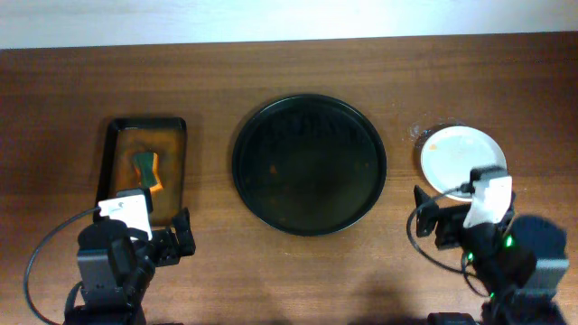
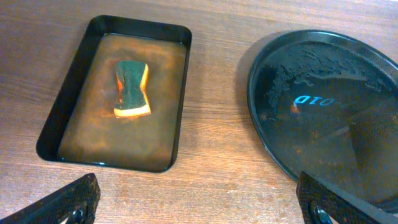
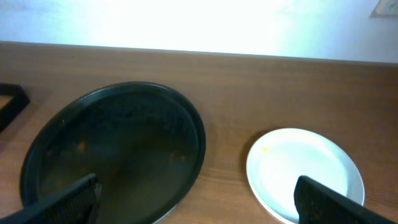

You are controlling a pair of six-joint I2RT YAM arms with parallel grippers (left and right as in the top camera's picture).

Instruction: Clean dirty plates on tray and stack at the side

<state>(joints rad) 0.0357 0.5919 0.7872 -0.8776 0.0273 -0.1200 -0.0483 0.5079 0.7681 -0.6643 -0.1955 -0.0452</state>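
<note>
A round black tray (image 1: 309, 164) lies at the table's middle with nothing on it; it shows in the left wrist view (image 2: 323, 118) and the right wrist view (image 3: 115, 149). A white plate (image 1: 459, 155) lies to its right, also in the right wrist view (image 3: 303, 171), with small orange specks. A green and orange sponge (image 1: 147, 169) lies in brownish water in a black rectangular basin (image 1: 116, 144), also in the left wrist view (image 2: 132, 88). My left gripper (image 1: 163, 244) is open and empty in front of the basin. My right gripper (image 1: 438, 221) is open and empty in front of the plate.
A clear glossy patch (image 1: 421, 133) lies on the wood at the plate's far left edge. The table's far edge meets a white wall (image 1: 289, 23).
</note>
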